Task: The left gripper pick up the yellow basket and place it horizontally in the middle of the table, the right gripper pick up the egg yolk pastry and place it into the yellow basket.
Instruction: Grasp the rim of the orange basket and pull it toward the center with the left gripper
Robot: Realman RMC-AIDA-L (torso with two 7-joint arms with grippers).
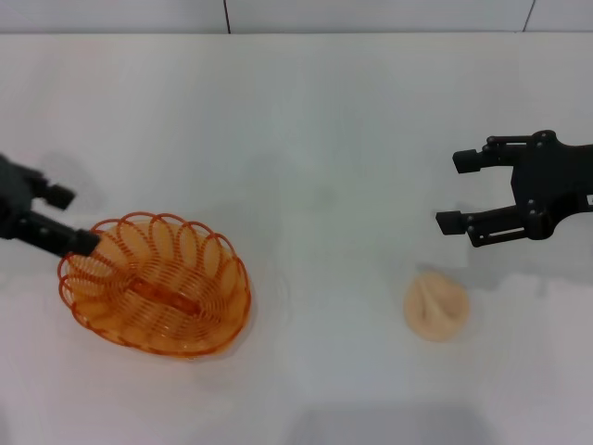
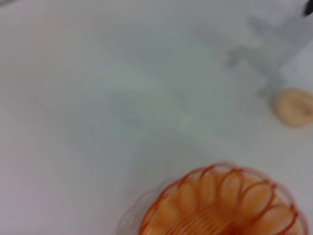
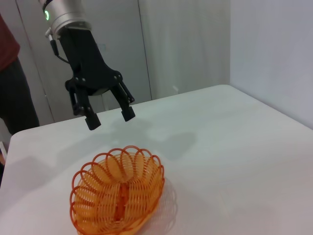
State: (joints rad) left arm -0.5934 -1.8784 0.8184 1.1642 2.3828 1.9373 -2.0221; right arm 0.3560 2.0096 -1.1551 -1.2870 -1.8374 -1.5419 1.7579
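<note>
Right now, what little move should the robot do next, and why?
Probably lower the left gripper onto the near rim of the yellow basket. It hangs open above that rim, the basket sits far left on the table, and the egg yolk pastry lies untouched below the open right gripper.

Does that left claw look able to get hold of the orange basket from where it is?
Probably yes. The left gripper hangs open just above the near end of the yellow basket, not touching it, and nothing lies between them. The egg yolk pastry sits well off to the side.
</note>
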